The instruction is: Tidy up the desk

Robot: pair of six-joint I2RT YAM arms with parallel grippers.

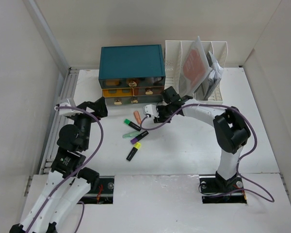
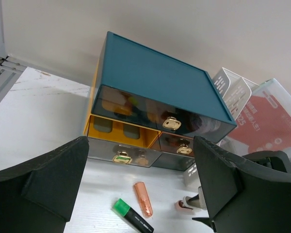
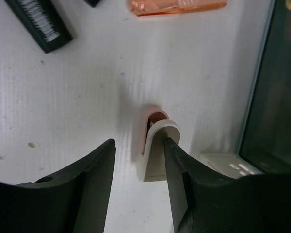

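On the white desk lies a small white-and-pink clip-like item, just in front of the teal drawer box. My right gripper is open and straddles it: the right finger touches its white side, the left finger stands apart. From above, that gripper sits over the item. My left gripper is wide open and holds nothing. It hovers at the desk's left, facing the drawer fronts.
A rose-gold tube and several highlighters lie between the arms. The box's lower left drawer stands slightly out. A white slotted file rack holds folders to the right of the box. Walls close in on both sides.
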